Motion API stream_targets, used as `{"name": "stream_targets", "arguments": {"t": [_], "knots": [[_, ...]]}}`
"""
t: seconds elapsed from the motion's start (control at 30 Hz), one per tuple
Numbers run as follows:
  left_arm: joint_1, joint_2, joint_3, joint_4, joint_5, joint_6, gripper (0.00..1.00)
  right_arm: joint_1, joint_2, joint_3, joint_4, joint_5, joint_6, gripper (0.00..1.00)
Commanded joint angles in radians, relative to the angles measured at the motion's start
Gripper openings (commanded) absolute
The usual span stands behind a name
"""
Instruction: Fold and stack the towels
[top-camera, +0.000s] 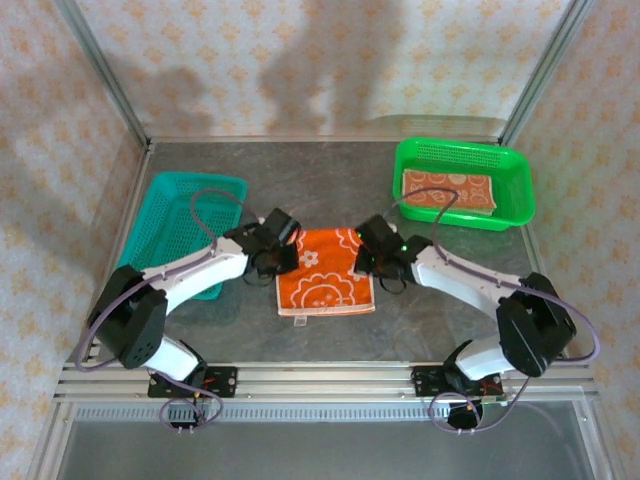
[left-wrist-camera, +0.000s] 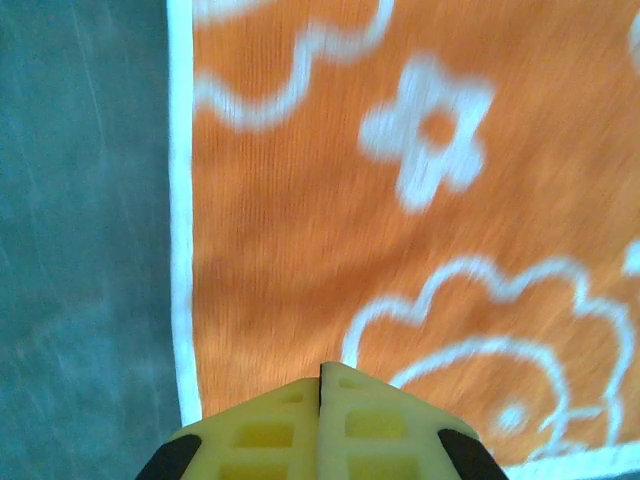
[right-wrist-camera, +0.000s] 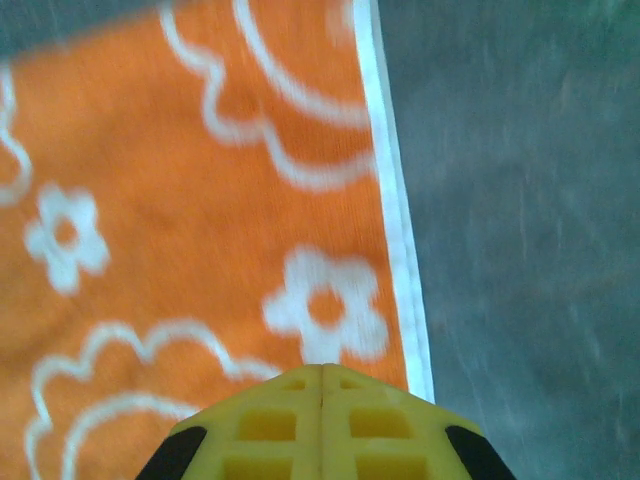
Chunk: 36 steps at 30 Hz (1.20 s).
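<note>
An orange towel (top-camera: 325, 282) with white cartoon flowers lies flat on the grey table between my two arms. My left gripper (top-camera: 288, 252) is over its left side and my right gripper (top-camera: 364, 256) over its right side. In the left wrist view the yellow fingertips (left-wrist-camera: 321, 368) are pressed together just above the towel (left-wrist-camera: 300, 230), close to its white left hem. The right gripper (right-wrist-camera: 322, 370) is also shut, over the towel (right-wrist-camera: 200, 200) beside its white right hem. No cloth shows between either pair of jaws. Another orange towel (top-camera: 449, 191) lies folded in the green basket.
The green mesh basket (top-camera: 512, 170) stands at the back right. A teal mesh basket (top-camera: 170, 205) lies at the left, partly under my left arm. Metal frame posts and patterned walls enclose the table on three sides.
</note>
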Motion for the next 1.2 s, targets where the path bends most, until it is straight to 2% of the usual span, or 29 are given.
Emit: {"name": "stream_targets", "arguments": {"t": [0.0,0.17,0.33,0.63,0.87,1.0,1.07,1.1,1.17], "knots": [[0.057,0.095,0.085,-0.027,-0.049,0.104,0.00,-0.055,0.111,0.108,-0.009,0.037,-0.086,0.00],[0.110,0.254,0.237,-0.035,-0.050,0.168,0.00,-0.107,0.320,0.286,-0.016,0.004,-0.154,0.00],[0.144,0.362,0.301,-0.039,-0.062,0.184,0.00,-0.138,0.446,0.375,-0.032,0.011,-0.183,0.00],[0.180,0.452,0.276,-0.018,-0.080,0.230,0.00,-0.207,0.540,0.382,-0.017,-0.016,-0.210,0.00],[0.186,0.398,0.308,-0.050,-0.077,0.245,0.00,-0.216,0.480,0.404,-0.027,-0.044,-0.227,0.00],[0.199,0.352,0.351,-0.068,-0.060,0.260,0.13,-0.231,0.469,0.457,-0.046,-0.071,-0.239,0.07],[0.207,0.353,0.364,-0.068,-0.052,0.270,0.20,-0.238,0.480,0.479,-0.052,-0.093,-0.251,0.16],[0.210,0.359,0.371,-0.066,-0.048,0.277,0.22,-0.242,0.490,0.492,-0.058,-0.097,-0.258,0.24],[0.218,0.381,0.390,-0.081,-0.041,0.286,0.26,-0.246,0.511,0.511,-0.069,-0.108,-0.273,0.29]]}}
